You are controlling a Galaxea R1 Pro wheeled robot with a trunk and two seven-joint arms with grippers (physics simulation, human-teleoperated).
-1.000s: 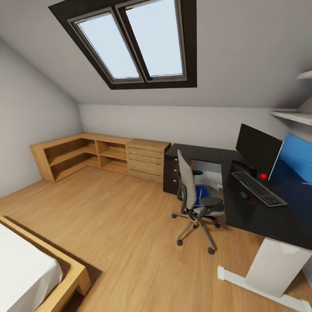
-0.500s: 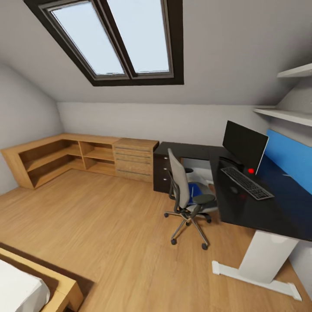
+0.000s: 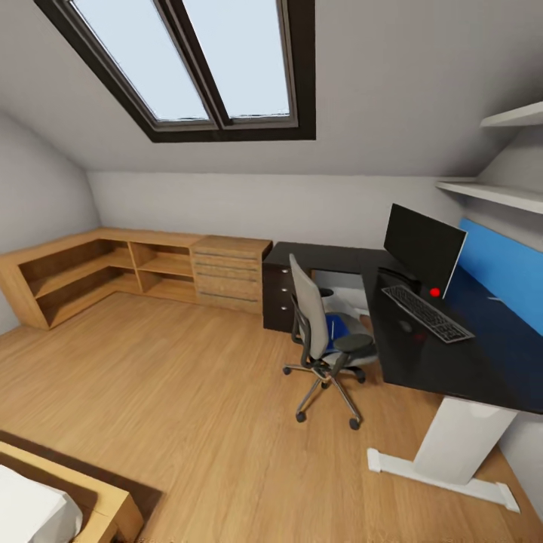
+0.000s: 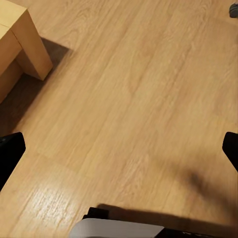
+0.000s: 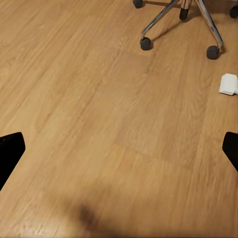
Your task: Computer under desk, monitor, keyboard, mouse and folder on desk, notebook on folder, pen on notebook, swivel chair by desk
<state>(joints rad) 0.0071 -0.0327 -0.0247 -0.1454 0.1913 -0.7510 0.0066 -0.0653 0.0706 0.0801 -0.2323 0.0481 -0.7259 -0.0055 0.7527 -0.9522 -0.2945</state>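
The black L-shaped desk (image 3: 426,366) stands at the right of the head view. On it are the monitor (image 3: 424,244) and, in front of it, the keyboard (image 3: 427,313). A small dark mouse (image 3: 407,326) lies just left of the keyboard. The grey swivel chair (image 3: 317,326) stands at the desk's inner corner with the blue folder (image 3: 340,329) on its seat. A pale shape under the desk may be the computer (image 3: 343,296). My left gripper (image 4: 119,151) and right gripper (image 5: 119,148) both hang open over bare floor. The chair's chrome base (image 5: 179,15) shows in the right wrist view.
A small red dot (image 3: 434,292) sits by the monitor stand. Low wooden shelving (image 3: 98,268) and a wooden chest (image 3: 228,273) line the far wall. A bed corner (image 3: 53,507) (image 4: 22,47) is near my left side. The white desk foot (image 3: 441,477) (image 5: 228,84) rests on the floor.
The whole head view has shifted as the camera moved; the desk and chair sit slightly further left and higher in the picture. The things themselves have not moved.
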